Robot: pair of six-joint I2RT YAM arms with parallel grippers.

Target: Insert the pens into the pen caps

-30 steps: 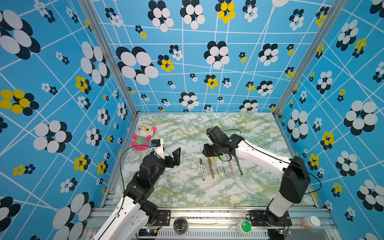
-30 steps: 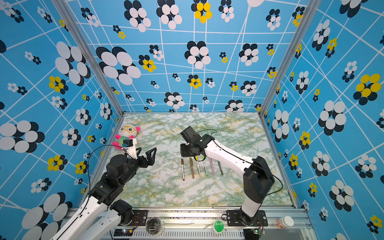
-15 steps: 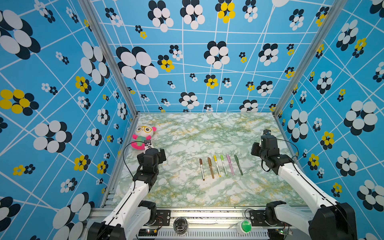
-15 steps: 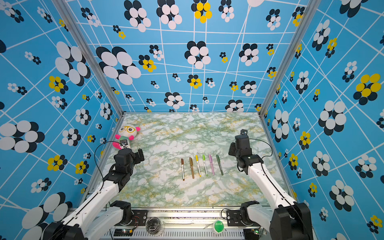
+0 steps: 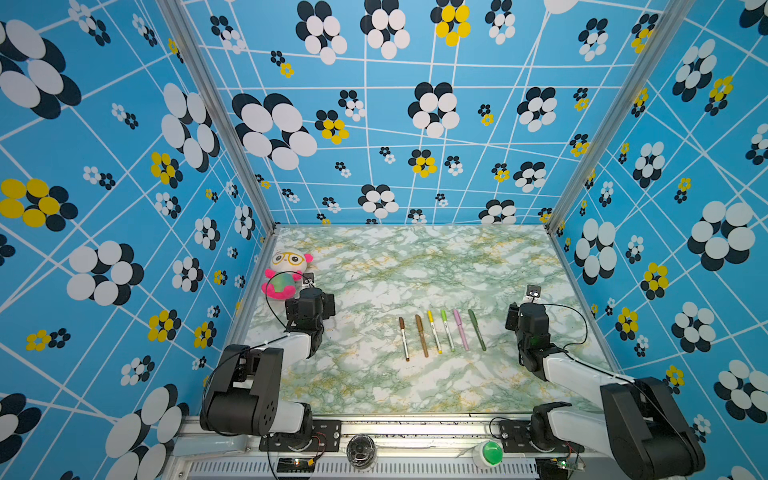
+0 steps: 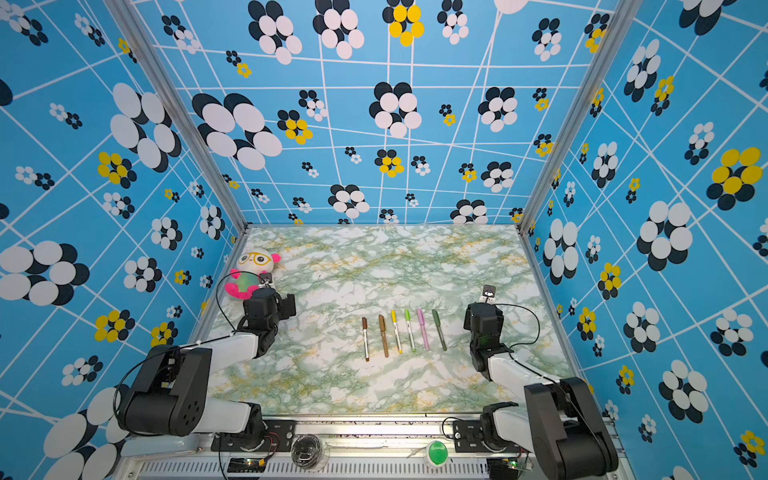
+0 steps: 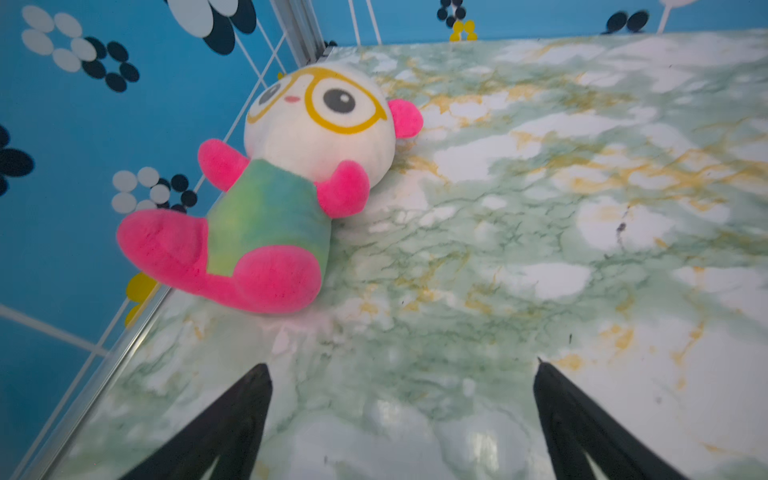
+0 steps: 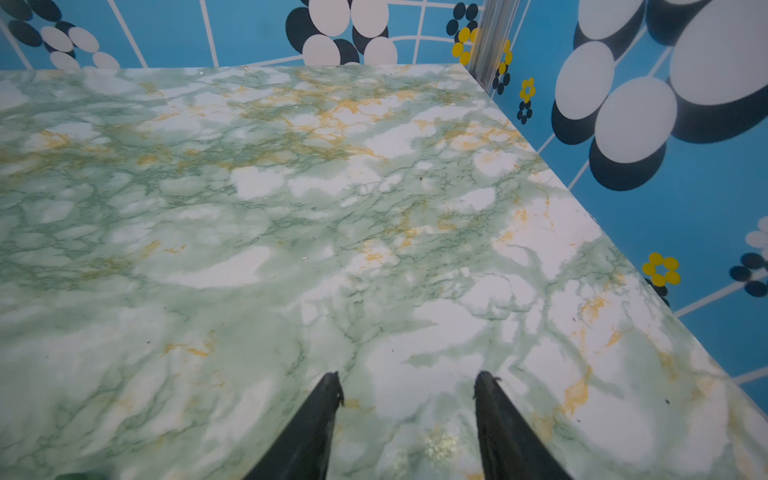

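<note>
The left gripper [image 7: 401, 365] has its tapered black fingers [image 7: 232, 415] spread wide and holds nothing. The right gripper [image 8: 407, 374] is parted less widely and is also empty. Both hover over the glossy table [image 5: 415, 266], which is marbled with green veins. In both top views, six slim pens [image 5: 442, 336] lie in a neat row between the grippers, well apart from each. Every pen has its stubby cap [image 5: 430, 318] seated on the 12 o'clock end. A fuzzy pink-and-white plush toy [image 5: 286, 270] lies at the table's 10 o'clock edge.
</note>
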